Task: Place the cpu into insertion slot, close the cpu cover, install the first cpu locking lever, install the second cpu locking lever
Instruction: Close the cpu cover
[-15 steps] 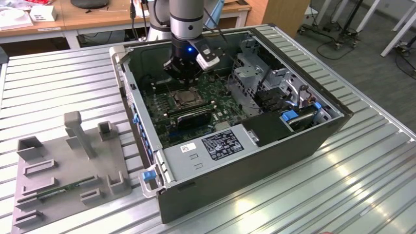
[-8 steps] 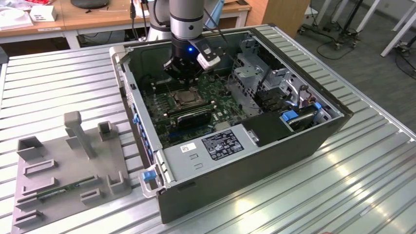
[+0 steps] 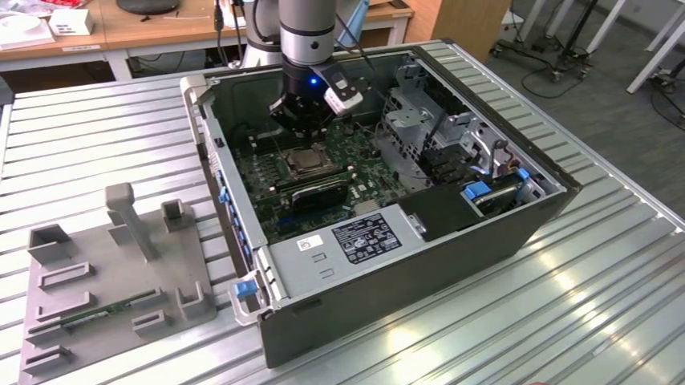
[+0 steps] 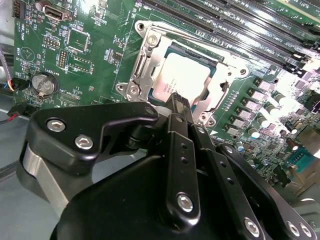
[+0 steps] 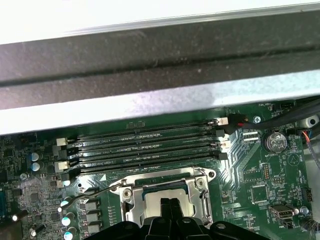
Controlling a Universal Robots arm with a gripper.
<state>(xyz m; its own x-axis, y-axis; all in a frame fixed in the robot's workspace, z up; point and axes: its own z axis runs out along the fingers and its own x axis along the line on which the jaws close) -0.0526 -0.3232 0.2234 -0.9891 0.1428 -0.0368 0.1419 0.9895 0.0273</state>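
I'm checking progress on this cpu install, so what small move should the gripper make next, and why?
Probably shift the shut gripper toward the thin locking lever sticking out sideways. The cpu sits in the insertion slot with the cpu cover down around it, yet that lever looks unlatched.

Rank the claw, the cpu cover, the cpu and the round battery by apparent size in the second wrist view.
1. claw, though nearness to the camera inflates it
2. cpu cover
3. cpu
4. round battery
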